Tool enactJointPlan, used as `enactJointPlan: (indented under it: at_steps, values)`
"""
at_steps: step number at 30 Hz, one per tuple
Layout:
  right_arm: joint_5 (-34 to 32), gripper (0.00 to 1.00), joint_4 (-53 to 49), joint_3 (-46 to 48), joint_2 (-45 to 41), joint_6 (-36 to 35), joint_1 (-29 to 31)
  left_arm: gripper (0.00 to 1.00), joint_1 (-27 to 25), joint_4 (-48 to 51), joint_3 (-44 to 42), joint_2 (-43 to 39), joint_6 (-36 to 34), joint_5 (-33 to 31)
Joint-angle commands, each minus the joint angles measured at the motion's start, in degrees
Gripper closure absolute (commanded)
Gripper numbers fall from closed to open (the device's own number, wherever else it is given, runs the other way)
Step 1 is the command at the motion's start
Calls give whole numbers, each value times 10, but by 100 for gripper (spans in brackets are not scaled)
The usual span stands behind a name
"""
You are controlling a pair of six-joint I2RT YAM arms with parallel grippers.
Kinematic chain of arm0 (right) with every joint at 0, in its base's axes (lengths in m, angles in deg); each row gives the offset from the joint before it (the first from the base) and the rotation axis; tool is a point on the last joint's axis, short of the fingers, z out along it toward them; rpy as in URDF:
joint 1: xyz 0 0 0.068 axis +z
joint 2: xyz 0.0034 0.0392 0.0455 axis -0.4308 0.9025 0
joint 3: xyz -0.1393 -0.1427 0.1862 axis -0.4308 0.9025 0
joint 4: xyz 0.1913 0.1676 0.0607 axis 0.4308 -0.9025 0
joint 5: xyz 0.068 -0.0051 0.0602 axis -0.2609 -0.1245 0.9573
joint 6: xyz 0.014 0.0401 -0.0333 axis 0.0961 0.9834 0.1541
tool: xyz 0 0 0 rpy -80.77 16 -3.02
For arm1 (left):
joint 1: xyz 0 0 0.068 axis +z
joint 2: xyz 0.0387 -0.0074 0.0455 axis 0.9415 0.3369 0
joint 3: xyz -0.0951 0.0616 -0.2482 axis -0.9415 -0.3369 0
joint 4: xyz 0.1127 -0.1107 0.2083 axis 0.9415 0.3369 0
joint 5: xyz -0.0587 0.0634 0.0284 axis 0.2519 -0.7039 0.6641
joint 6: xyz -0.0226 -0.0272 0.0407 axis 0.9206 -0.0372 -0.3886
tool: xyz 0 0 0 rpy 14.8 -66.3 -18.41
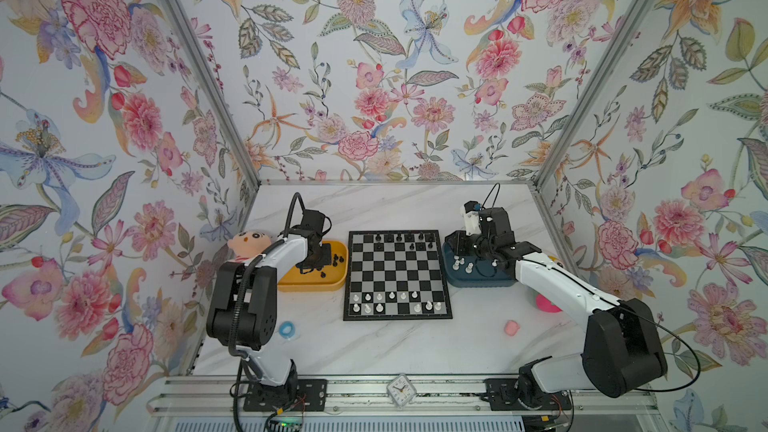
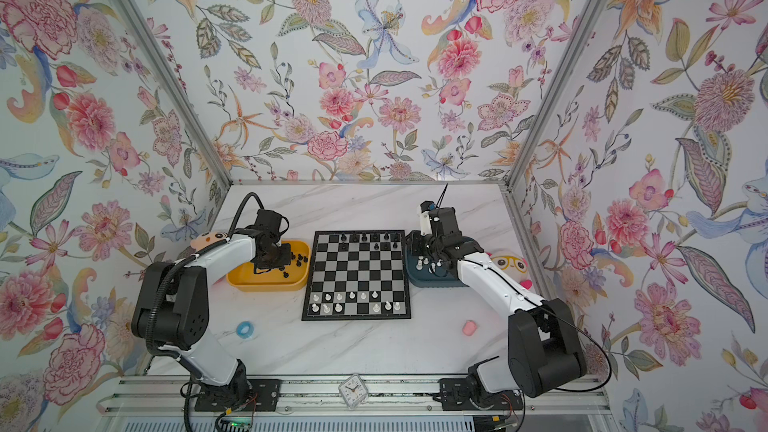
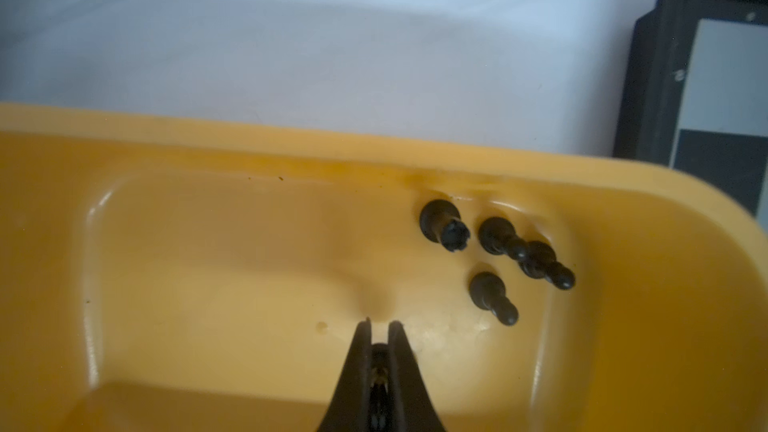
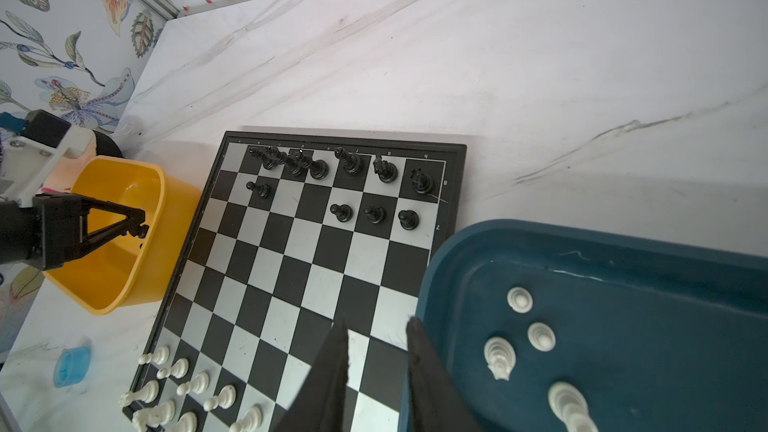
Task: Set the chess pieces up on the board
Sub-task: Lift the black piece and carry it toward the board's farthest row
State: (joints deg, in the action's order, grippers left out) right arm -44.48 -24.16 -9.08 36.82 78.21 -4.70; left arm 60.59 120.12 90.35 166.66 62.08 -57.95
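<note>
We saw the left gripper pressed together, low inside the yellow tray. Something dark sat between its fingers, but we could not tell whether that was a chessman. Four loose black pieces were apart from it, on the tray's board side.

We judged the step to be fetching a black piece. We would have checked the hold first, risen straight up past the tray wall, and only then swung right to the chessboard. There the black men held the two far rows, with gaps among the pawns. The white men held the two near rows.

The right gripper hung spread and empty at the board's right edge. It was beside the dark blue tray with its white pieces, and we would have held it there, clear of the crossing.
</note>
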Motion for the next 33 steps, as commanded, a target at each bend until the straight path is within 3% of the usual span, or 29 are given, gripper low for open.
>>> enactJointPlan:
  at_steps: [1,12,23,33]
  values:
    - [1,74,-4,-10,12,3,2,100,-7,36,38,-33,-11,-23]
    - [1,74,-8,-9,8,-1,0,100,-43,82,170,-4,-28,-30]
    - [-2,74,-8,2,-1,-2,-6,100,-122,110,345,133,-52,-3]
    - [-1,73,-9,10,-12,-3,-15,100,-157,122,413,227,-55,16]
